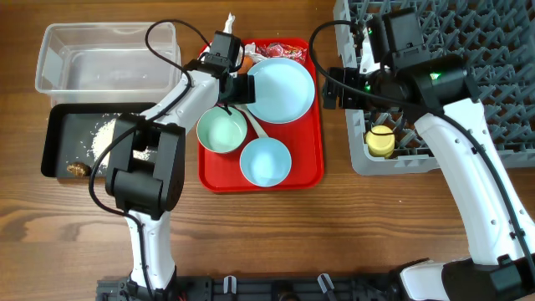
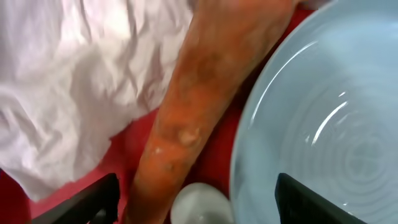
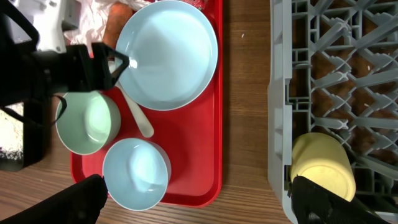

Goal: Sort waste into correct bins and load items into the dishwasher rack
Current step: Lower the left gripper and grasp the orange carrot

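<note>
Over the worktop [image 1: 334, 217], the left claw [image 1: 238, 81] and right claw [image 1: 332, 88] stood spread. You had to straddle the carrot [image 2: 193, 106] squarely, avoiding tissue [image 2: 81, 74] and plate [image 2: 323, 124].

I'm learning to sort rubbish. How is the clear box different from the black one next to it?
The clear tub is see-through and deeper; the black tray is dark and shallower. The black tray holds rice and a brown lump; the clear tub looks bare. Both are rectangular.
</note>
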You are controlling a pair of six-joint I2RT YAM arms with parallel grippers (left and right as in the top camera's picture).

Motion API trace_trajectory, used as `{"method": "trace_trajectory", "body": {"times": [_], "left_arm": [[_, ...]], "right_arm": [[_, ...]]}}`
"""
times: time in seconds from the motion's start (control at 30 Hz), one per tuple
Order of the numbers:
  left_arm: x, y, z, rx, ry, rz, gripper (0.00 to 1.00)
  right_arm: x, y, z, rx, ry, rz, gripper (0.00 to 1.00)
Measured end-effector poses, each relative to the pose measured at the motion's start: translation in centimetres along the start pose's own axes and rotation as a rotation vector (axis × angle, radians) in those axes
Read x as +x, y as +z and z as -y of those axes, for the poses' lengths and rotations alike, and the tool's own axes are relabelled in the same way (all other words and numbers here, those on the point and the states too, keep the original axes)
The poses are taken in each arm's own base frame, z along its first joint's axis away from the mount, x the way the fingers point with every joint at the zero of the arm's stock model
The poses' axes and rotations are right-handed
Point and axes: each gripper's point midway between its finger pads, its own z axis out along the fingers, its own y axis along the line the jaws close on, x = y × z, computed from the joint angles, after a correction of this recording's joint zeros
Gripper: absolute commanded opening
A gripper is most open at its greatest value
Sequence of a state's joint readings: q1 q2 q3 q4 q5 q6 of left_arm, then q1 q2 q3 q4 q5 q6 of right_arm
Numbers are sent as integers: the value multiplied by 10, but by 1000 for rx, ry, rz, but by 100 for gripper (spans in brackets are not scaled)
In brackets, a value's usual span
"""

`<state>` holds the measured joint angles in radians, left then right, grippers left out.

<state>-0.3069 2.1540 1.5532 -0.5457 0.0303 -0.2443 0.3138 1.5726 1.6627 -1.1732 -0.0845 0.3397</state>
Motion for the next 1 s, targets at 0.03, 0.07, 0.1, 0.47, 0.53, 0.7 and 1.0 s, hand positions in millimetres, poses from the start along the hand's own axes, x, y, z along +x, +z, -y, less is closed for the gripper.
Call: {"method": "trace_trajectory", "body": {"times": [0.03, 0.07, 0.1, 0.47, 0.53, 0.7, 1.0], "left_arm": [[-10, -4, 2, 2, 8, 33, 85], [-18, -7, 4, 4, 16, 62, 86], [-33, -13, 7, 11, 28, 114, 86], [-85, -36, -3, -54, 138, 310, 83], [-82, -28, -11, -68, 145, 293, 83], [-68, -4, -24, -96, 148, 233, 85], [-56, 3, -27, -102, 156, 182, 87]], "right_arm": [[0, 0, 0, 0, 0, 0, 98], [0, 0, 0, 0, 0, 0, 98], [0, 0, 0, 0, 0, 0, 98], [0, 0, 0, 0, 0, 1, 98], [0, 0, 0, 0, 0, 1, 98], [-1, 0, 0, -1, 0, 2, 98], [0, 0, 0, -1, 0, 2, 99]]}}
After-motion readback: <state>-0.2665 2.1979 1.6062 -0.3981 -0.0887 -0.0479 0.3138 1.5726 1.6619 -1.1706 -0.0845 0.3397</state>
